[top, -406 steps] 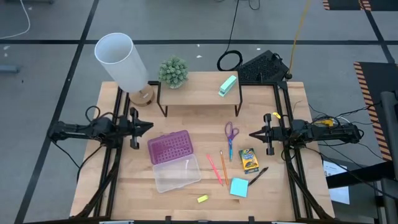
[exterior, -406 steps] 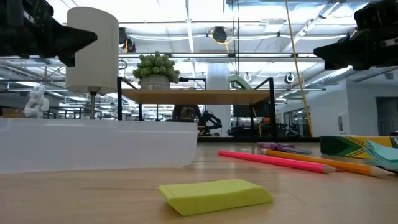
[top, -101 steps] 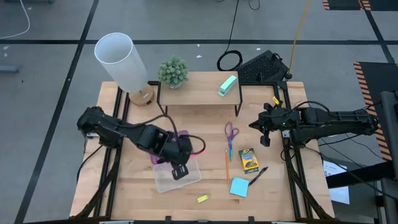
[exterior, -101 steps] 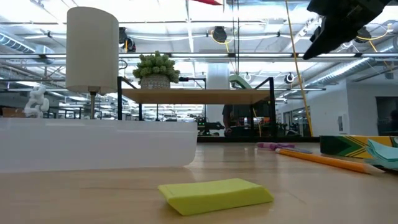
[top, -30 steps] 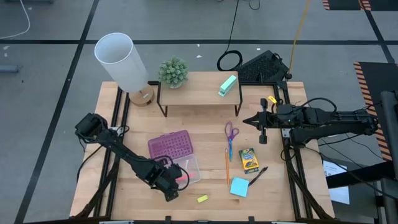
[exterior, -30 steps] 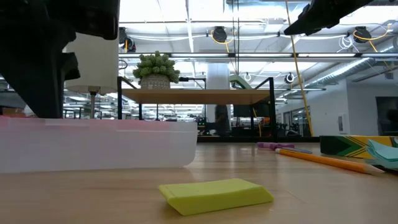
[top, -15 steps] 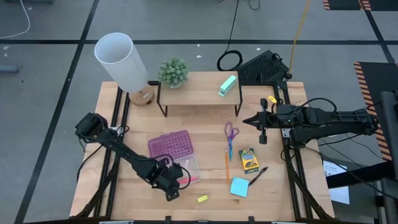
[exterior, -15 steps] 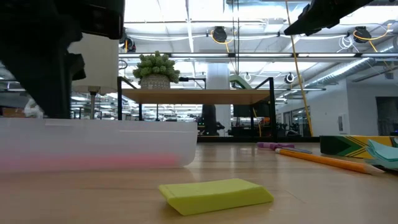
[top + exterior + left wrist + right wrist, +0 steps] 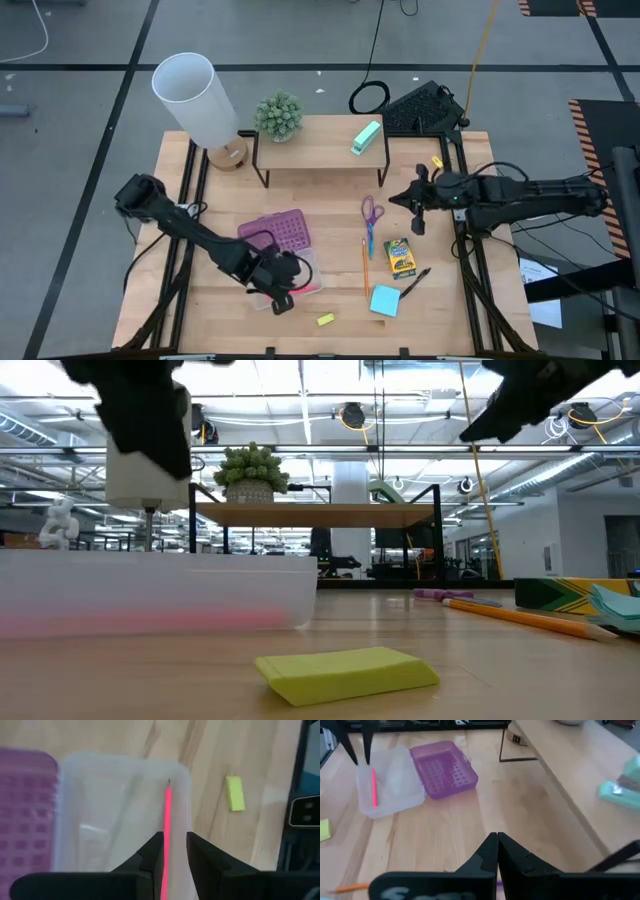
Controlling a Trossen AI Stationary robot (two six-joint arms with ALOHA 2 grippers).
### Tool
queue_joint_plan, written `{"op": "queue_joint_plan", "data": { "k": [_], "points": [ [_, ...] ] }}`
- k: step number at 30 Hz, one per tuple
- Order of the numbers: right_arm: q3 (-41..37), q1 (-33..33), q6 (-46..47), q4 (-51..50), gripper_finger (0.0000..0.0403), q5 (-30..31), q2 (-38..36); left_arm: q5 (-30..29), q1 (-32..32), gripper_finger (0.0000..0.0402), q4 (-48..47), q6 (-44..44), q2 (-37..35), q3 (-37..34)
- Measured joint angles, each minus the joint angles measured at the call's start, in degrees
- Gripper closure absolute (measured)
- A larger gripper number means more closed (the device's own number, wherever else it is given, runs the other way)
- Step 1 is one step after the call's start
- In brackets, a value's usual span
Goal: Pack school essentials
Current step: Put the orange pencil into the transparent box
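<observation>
The left gripper (image 9: 281, 297) reaches low over the clear case (image 9: 300, 262), its fingers spread a little apart above the pink pencil (image 9: 167, 827). The pink pencil lies inside the case by its edge. The right gripper (image 9: 420, 213) hangs in the air near the purple-handled scissors (image 9: 371, 213), fingers pressed together. The yellow eraser (image 9: 325, 319) sits on the table.

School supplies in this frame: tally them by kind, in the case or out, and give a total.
Pencils: 2, pink in the case, orange on the table
Scissors: 1
Crayon box: 1
Sticky-note pad: 1
Pen: 1
Eraser: 1
Total: 7, only the pink pencil packed
</observation>
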Motion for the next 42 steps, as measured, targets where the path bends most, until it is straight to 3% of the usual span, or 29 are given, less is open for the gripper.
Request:
{"op": "queue_joint_plan", "data": {
  "k": [8, 15, 20, 26, 37, 42],
  "points": [
    [-3.44, 0.56, 8.08, 8.43, 0.0397, -1.75, 7.25, -11.15, -0.11, 0.0316, -1.07, 15.76, -5.51, 0.04],
    [-3.0, 10.59, 22.44, 14.5, 0.036, 5.1, 19.02, -16.43, 3.36, 0.0316, -3.59, 32.49, -9.7, 0.0],
    [0.72, 20.28, 29.39, 15.05, 0.0337, 12.86, 27.8, -19.44, 7.11, 0.0316, -4.19, 32.91, -11.51, 0.0],
    [7.6, 28.3, 35.3, 14.86, 0.0312, 16.58, 39.78, -16.2, 8.41, 0.0316, -3.69, 30.62, -11.38, -2.3],
    [21.75, 33.82, 35.15, 3.43, 0.0263, 17.48, 56.31, -14.41, 4.61, 0.0316, 0.59, 24.59, -11.34, -6.29],
    [22.52, 35.27, 42.9, 2.8, 0.0231, 20.17, 58.73, -14.41, 2.03, 0.0316, 3.52, 22.71, -11.34, -6.38]
  ]
}}
